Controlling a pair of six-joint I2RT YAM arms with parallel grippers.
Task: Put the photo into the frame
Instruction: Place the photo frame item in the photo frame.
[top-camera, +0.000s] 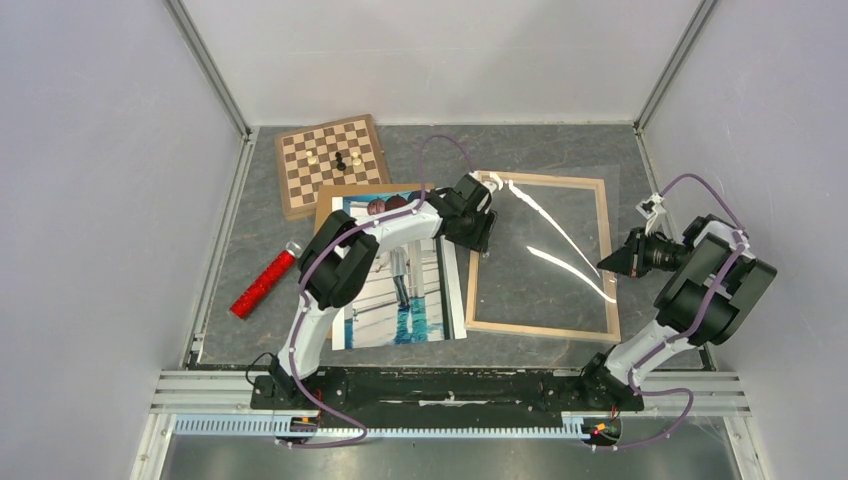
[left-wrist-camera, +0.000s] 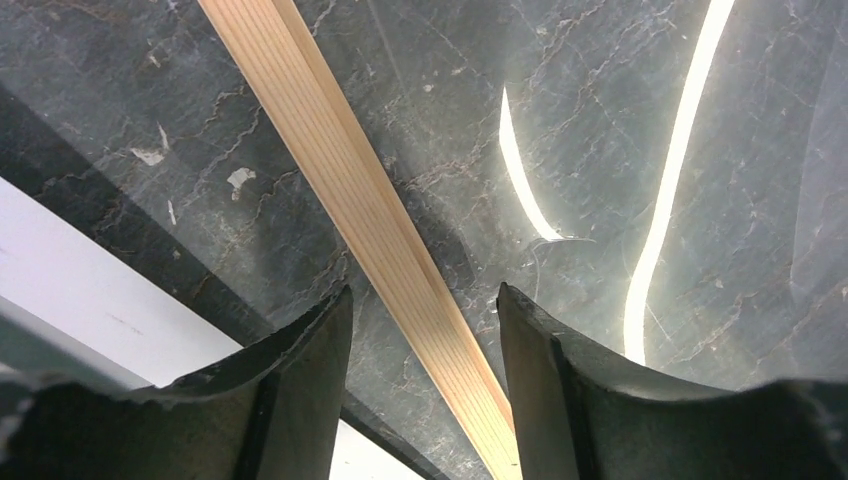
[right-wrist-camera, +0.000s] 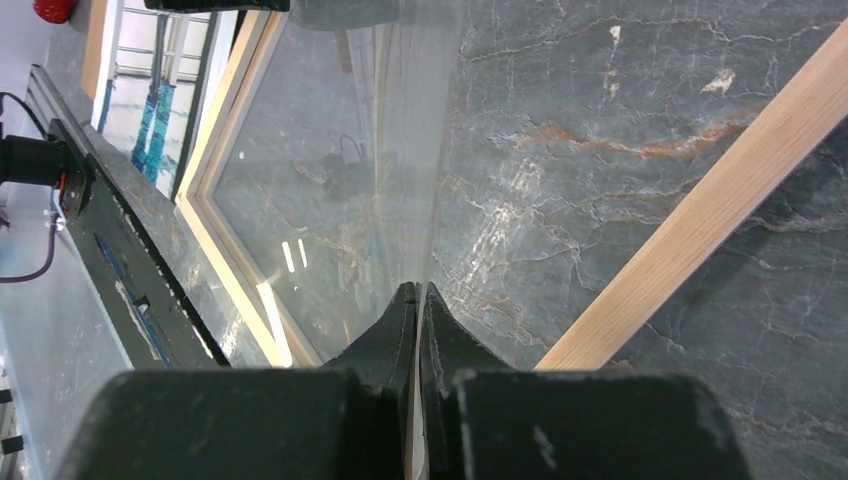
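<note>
The frame (top-camera: 540, 330) lies flat on the dark table, right of centre, with bare table showing inside it. The photo (top-camera: 400, 290) lies face up to its left, on a brown backing board (top-camera: 325, 215). My left gripper (top-camera: 483, 232) is open and empty above the frame's left bar (left-wrist-camera: 370, 210), with one finger on each side of it. My right gripper (top-camera: 608, 263) is shut on the right edge of a clear sheet (right-wrist-camera: 340, 150) and holds it over the frame. The frame's right bar (right-wrist-camera: 720, 200) runs beside that gripper.
A checkered chessboard (top-camera: 333, 160) with a few pieces lies at the back left. A red glittery tube (top-camera: 263, 284) lies left of the photo. Grey walls close in the table on three sides. The arms' mounting rail (top-camera: 450, 385) runs along the near edge.
</note>
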